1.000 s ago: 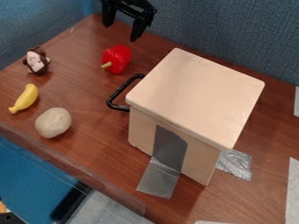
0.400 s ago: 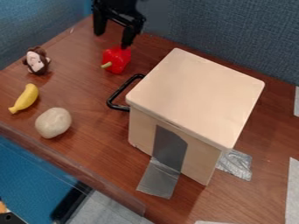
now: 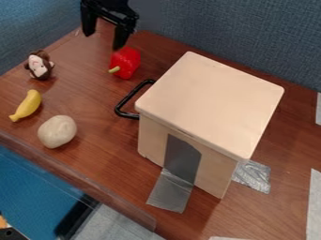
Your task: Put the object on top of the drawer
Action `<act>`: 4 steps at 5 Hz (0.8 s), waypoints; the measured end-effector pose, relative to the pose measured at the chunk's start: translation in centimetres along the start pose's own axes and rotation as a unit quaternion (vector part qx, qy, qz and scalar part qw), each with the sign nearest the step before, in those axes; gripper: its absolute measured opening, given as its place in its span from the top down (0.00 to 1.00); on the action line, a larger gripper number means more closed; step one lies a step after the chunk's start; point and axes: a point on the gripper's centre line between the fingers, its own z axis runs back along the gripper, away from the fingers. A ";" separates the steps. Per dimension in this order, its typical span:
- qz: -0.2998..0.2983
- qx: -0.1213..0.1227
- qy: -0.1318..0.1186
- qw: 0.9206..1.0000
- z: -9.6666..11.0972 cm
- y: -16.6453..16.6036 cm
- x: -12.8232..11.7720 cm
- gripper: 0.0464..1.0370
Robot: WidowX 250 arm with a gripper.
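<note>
The black gripper (image 3: 102, 41) hangs at the top left, its two fingers spread apart with nothing between them. Its right fingertip is just up and left of the red pepper (image 3: 125, 62). The light wooden drawer box (image 3: 210, 103) stands at centre right with a bare flat top and a black handle (image 3: 128, 99) on its left side. On the table left of it lie a monkey head toy (image 3: 39, 64), a yellow banana (image 3: 27, 106) and a pale round potato-like object (image 3: 57, 131).
Grey tape (image 3: 171, 191) runs from the drawer's front to the wooden table (image 3: 100, 164), with more tape (image 3: 253, 176) at its right. Blue-grey partitions (image 3: 238, 33) rise along the back. A clear raised edge (image 3: 75, 180) borders the front left.
The gripper has moved left and slightly down from its spot above the pepper, staying open. The pepper, drawer box and other objects have not moved.
</note>
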 end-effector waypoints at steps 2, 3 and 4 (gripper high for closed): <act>-0.006 0.008 -0.002 1.000 -1.9 -0.4 -2.1 0.04; -0.007 0.017 -0.010 1.000 -2.5 -0.3 -2.2 0.04; -0.010 0.033 -0.016 0.999 -3.1 0.0 -2.2 0.04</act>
